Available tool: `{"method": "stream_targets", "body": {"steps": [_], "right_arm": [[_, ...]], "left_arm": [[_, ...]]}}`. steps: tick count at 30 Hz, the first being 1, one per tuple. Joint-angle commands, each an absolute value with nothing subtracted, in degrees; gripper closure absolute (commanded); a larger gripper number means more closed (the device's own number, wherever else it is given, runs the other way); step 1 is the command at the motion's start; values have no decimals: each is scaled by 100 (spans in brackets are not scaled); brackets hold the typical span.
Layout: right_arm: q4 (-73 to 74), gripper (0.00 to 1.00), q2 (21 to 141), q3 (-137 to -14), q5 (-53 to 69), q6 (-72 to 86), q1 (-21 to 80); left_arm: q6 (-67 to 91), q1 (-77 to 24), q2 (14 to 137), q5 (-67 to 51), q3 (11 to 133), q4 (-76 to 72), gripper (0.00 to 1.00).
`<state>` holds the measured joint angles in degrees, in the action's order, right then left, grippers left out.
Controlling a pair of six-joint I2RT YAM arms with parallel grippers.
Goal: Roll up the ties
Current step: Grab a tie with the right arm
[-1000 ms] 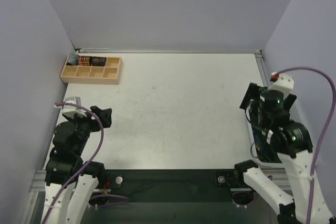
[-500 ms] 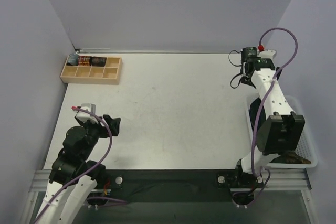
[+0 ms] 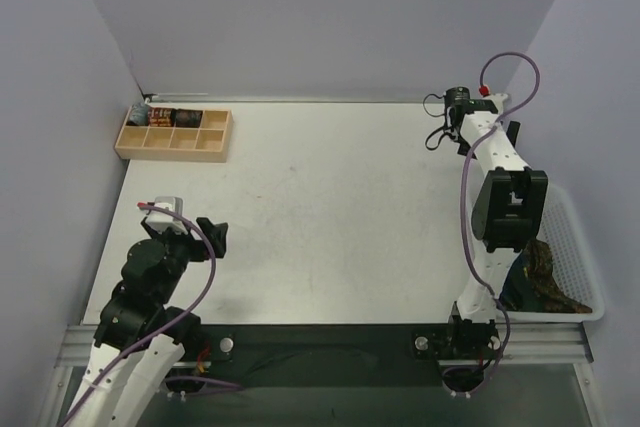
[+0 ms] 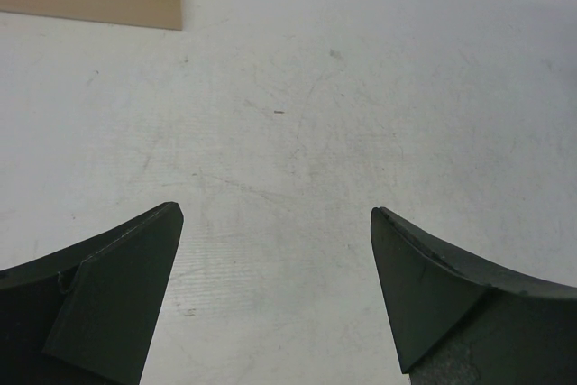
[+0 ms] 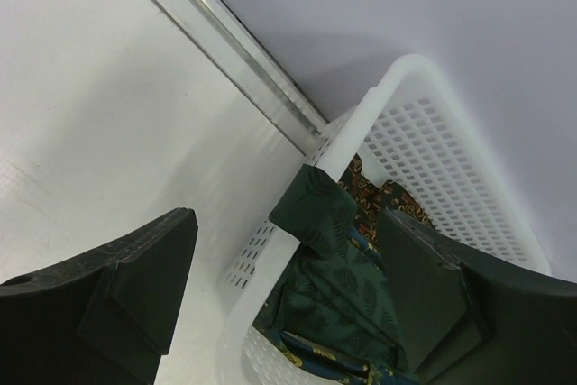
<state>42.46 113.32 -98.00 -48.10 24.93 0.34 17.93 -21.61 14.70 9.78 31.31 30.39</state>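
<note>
ties (image 5: 334,268) heaped in the white basket (image 5: 424,69) at the tabletop's (image 4: 315,87) right edge, green one draped over its rim, so I'm aiming the right gripper (image 5: 287,218) there, jaws spread; left gripper (image 4: 275,212) waits over the tabletop, jaws spread, empty.

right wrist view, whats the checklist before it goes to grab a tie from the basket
1. Tie within reach: ok, the green tie drapes over the rim of the basket.
2. Right gripper open and empty: ok.
3. Right gripper above the basket: ok, it is over the basket's rim.
4. Left gripper open and empty: ok.
5. Free slots in the wooden box: ok, the front row looks empty.
</note>
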Motion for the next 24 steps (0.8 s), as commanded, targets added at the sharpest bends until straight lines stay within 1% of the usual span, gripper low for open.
{"method": "stream_targets", "body": {"steps": [1,6,10,15,19,21,22,24], "right_arm": [[4439,18,11583,-9915,-5526,2908,17],[4447,21,11742,-9835,-5502,3041,-123],[4430,24,11830,-9765,-5485,3085,-176],[4412,25,11979,-9826,-5458,3041,-220],[4386,35,12023,-9852,-5423,3076,-229],[4395,37,12015,-9844,-5405,3094,-229],[4377,44,12006,-9844,-5397,3102,-229],[4377,48,11971,-9826,-5388,3103,-229]], "left_arm": [[1723,-2171,1573,976,3164,2786,3],[1731,-2171,1731,853,3182,2786,3],[1740,-2171,1863,782,3217,2786,3],[1749,-2171,1819,835,3190,2786,3],[1749,-2171,1846,800,3190,2777,3],[1749,-2171,1872,791,3199,2777,3],[1749,-2171,1872,791,3199,2786,3],[1749,-2171,1872,791,3199,2786,3]]}}
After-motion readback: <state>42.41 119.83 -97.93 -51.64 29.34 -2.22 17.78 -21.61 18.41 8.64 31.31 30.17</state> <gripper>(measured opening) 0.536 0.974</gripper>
